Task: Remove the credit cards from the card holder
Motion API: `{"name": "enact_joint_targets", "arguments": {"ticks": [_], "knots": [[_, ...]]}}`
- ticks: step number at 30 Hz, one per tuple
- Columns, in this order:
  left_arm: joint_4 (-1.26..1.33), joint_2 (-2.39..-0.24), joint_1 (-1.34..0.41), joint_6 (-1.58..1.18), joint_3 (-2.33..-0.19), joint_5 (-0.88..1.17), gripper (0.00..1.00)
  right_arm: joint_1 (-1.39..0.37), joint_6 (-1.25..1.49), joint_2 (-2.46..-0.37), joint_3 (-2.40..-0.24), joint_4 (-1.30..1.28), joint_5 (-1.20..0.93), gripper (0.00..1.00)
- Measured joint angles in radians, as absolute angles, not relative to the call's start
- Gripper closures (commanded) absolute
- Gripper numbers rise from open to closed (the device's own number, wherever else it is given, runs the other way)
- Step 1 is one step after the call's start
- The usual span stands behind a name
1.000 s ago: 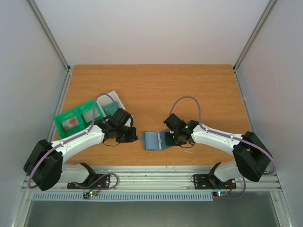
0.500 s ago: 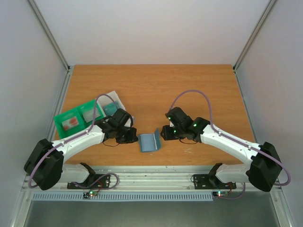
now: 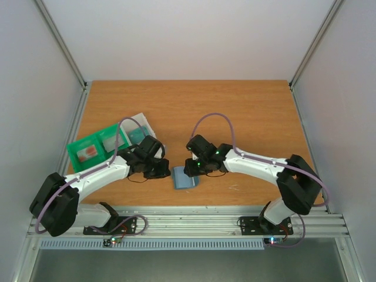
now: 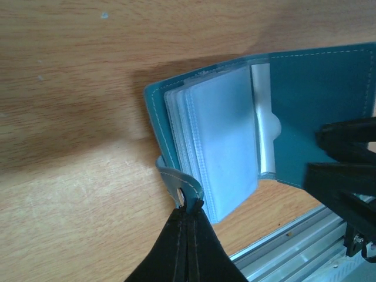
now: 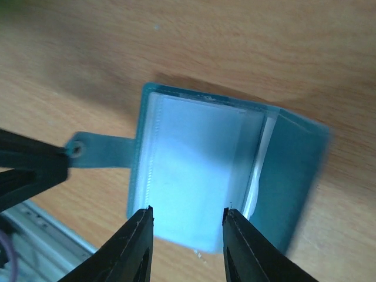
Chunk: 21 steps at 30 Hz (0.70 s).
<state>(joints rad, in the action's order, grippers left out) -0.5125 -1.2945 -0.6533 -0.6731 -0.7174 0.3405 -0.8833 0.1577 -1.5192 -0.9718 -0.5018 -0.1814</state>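
Note:
The slate-blue card holder (image 3: 184, 178) lies open near the front edge, its clear pale sleeves (image 4: 220, 147) fanned out. I see no card in the sleeves. My left gripper (image 4: 188, 204) is shut on the holder's strap tab (image 5: 100, 150) at its left side. My right gripper (image 5: 188, 212) is open just above the sleeves (image 5: 197, 167), its fingertips spanning only part of their width. In the top view the left gripper (image 3: 164, 171) and the right gripper (image 3: 189, 168) sit on either side of the holder. A white card with a red mark (image 3: 88, 154) lies in the green tray, and a teal card (image 3: 138, 136) lies at the clear tray.
The green tray (image 3: 75, 147) and the clear whitish tray (image 3: 143, 122) stand at the left, behind the left arm. The metal rail (image 3: 194, 214) runs along the table's front edge just below the holder.
The right arm has swung left from the holder's right edge to above its sleeves. The holder's right flap was lifted and the holder now looks narrower. The left gripper has kept the tab.

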Motion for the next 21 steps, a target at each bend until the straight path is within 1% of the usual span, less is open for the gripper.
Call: {"name": "enact_joint_targets", "arguments": {"ticks": [1,2,4,7,9,11,13,15,21], "knots": [[-0.514,-1.295,-0.651,-0.677,-0.715,0.335,0.99,-0.88,0.154,-1.549,-0.973,-0.494,-0.185,0.68],[-0.516,-1.294,-0.65,-0.681,-0.715,0.33,0.96,-0.878,0.151,-1.569,-0.973,-0.489,-0.187,0.68],[-0.526,-1.288,-0.646,-0.69,-0.715,0.313,0.89,-0.875,0.147,-1.602,-0.971,-0.48,-0.191,0.69],[-0.55,-1.259,-0.636,-0.714,-0.714,0.274,0.73,-0.869,0.144,-1.61,-0.946,-0.458,-0.187,0.73],[-0.557,-1.225,-0.63,-0.736,-0.706,0.262,0.61,-0.865,0.147,-1.609,-0.921,-0.431,-0.186,0.76],[-0.555,-1.185,-0.625,-0.747,-0.694,0.264,0.55,-0.86,0.154,-1.609,-0.883,-0.398,-0.188,0.79],[-0.538,-1.164,-0.623,-0.751,-0.683,0.278,0.52,-0.849,0.16,-1.609,-0.842,-0.368,-0.196,0.82],[-0.52,-1.172,-0.623,-0.749,-0.682,0.301,0.51,-0.832,0.168,-1.609,-0.809,-0.343,-0.207,0.83],[-0.439,-1.279,-0.622,-0.725,-0.672,0.362,0.48,-0.791,0.181,-1.596,-0.76,-0.27,-0.237,0.85]]}}
